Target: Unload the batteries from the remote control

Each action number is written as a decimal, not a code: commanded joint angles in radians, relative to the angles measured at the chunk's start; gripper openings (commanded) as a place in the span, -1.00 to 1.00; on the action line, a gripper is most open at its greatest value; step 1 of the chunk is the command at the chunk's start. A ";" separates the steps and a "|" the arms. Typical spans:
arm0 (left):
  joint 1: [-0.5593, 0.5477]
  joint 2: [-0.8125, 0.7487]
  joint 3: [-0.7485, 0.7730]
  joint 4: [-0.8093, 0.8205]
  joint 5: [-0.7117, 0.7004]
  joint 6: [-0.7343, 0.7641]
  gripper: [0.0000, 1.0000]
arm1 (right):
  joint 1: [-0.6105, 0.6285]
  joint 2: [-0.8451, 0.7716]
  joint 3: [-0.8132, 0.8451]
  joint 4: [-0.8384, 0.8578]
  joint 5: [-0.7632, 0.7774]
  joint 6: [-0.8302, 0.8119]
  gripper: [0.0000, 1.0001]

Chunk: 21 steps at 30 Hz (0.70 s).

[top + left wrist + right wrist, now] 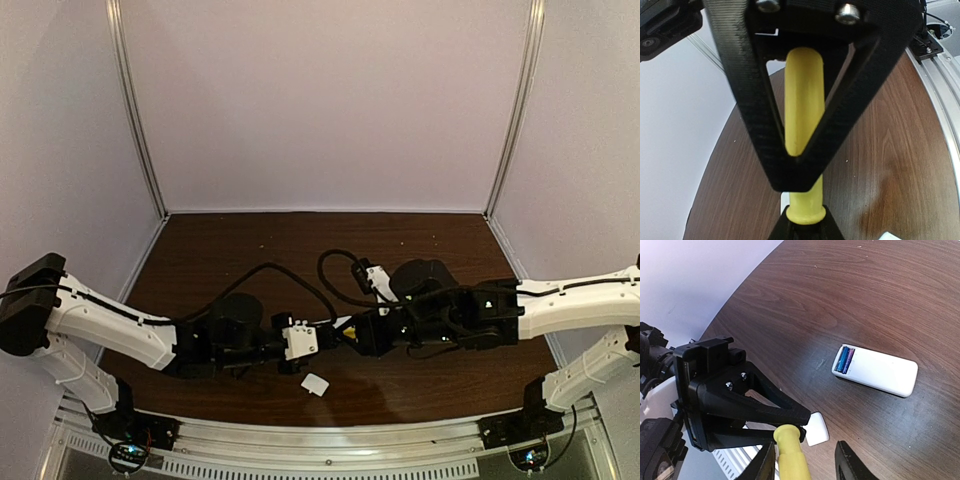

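Dark wood tabletop (850, 285), pale walls behind. Nearest, on this side of the remote control (885, 372), the right fingers (847, 462) straddle the yellow screwdriver (790, 452) with a gap, unclamped, while the left fingers (775, 412) pinch its end. A white cover piece (816, 429) lies just short of the remote, which rests flat with its bay open. The blue batteries (844, 361) sit in the remote's cover-side end. They look light, slick and snugly seated, so prying at an exposed tip seems best.

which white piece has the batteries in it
The long flat white plastic remote control: blue batteries show at its open end. The small squarish white cover holds none.
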 commanded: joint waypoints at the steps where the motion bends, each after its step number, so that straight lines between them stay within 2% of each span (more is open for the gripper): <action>1: -0.002 0.002 0.004 0.049 -0.004 -0.015 -1.00 | 0.005 -0.033 -0.020 0.011 0.042 0.011 -0.19; 6: -0.003 0.005 0.007 0.055 -0.015 -0.017 -1.00 | 0.005 -0.029 -0.015 0.004 0.042 0.011 -0.24; 10: -0.002 0.007 0.010 0.061 -0.021 -0.017 -1.00 | 0.005 -0.017 -0.011 0.005 0.017 0.016 -0.04; 12: -0.002 0.007 0.008 0.069 -0.024 -0.017 -1.00 | 0.004 -0.012 -0.012 0.007 0.018 0.017 0.00; 17: -0.003 0.007 0.002 0.085 -0.027 -0.015 -1.00 | 0.004 0.000 -0.016 0.015 0.022 0.014 -0.13; 21: -0.003 0.009 0.002 0.093 -0.032 -0.015 -1.00 | 0.004 -0.008 -0.016 0.018 0.020 0.014 -0.35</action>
